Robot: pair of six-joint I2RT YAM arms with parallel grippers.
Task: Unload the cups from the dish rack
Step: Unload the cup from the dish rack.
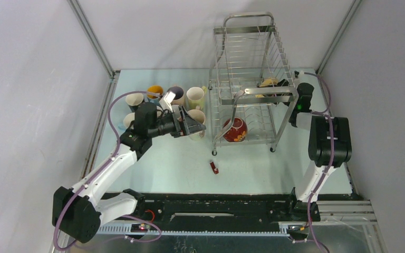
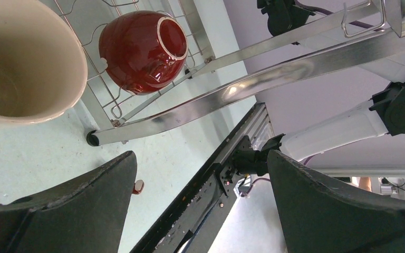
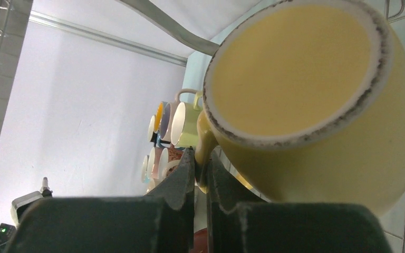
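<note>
My right claw [image 3: 200,161] pinches the yellow cup [image 3: 343,163] by its handle on the dish rack [image 1: 253,31], right of centre, to lift it clear; my left claw [image 2: 200,158] gapes, ready for the red cup [image 2: 137,52].

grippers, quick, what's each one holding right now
Left gripper: open, holding nothing.
Right gripper: closed on the yellow cup, at its handle.

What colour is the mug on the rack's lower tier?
The mug is dark red, cream-rimmed; left wrist view.
</note>
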